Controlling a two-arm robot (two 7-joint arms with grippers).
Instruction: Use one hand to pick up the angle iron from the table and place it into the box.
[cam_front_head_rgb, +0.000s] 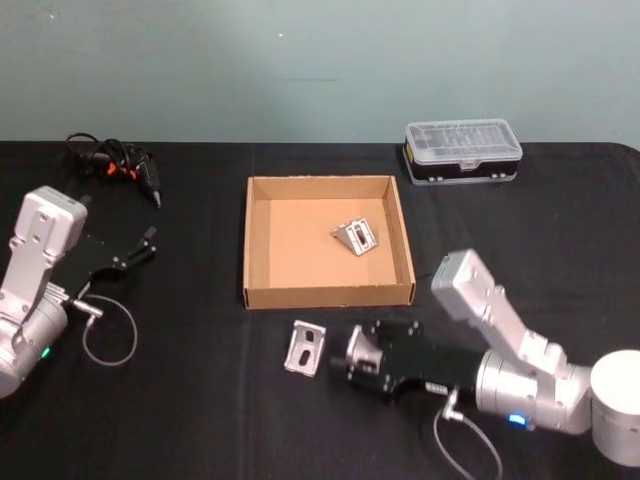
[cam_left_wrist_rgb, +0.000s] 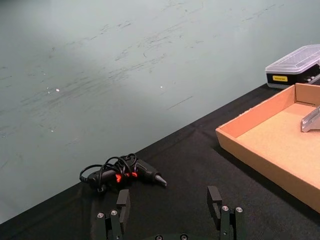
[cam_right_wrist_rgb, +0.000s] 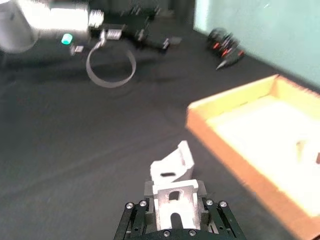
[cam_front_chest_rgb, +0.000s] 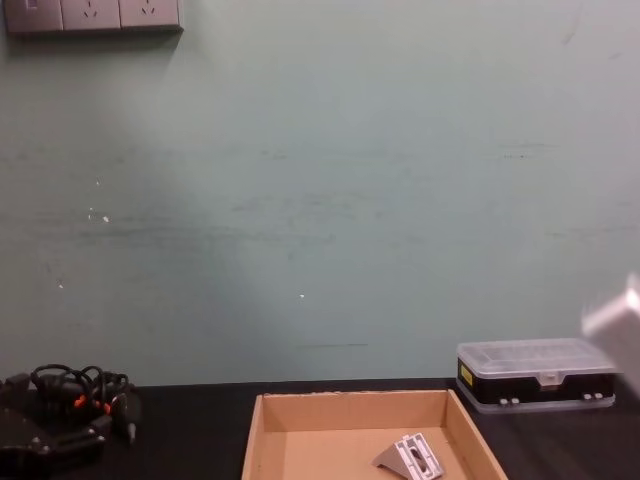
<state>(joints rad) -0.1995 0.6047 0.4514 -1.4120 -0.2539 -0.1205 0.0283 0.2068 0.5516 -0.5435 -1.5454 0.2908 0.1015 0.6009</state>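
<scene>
1 boxed bracket (cam_front_head_rgb: 355, 237) is sitting inside the cardboard box (cam_front_head_rgb: 330, 296), toward the right of its floor in the middle of the head view, so that part looks done.

Lower middle of that view is where the action is. The right pincer (cam_front_head_rgb: 350, 360) lies low over the black bench (cam_front_head_rgb: 200, 400), just in front of the box's near wall. As far as I can tell it's closed narrow on a held bracket (cam_right_wrist_rgb: 174, 210); the wrist view shows a slotted silver plate clamped between the fingers. I can't tell whether it's off the bench yet.

Just beside the fingertips, on the left, there's a loose bracket (cam_front_head_rgb: 305, 347) on the bench. It's close to the held one, maybe touching, hard to say.

The left pincer (cam_front_head_rgb: 146, 243) is parked at the left edge of the head view, jaws wide with nothing between them and well apart from the box.

My read: the grab is about made. What's left is lifting, swinging up over the near wall and letting go inside. The loose one could get nudged on the way up. Then it needs the same treatment, if it counts.
</scene>
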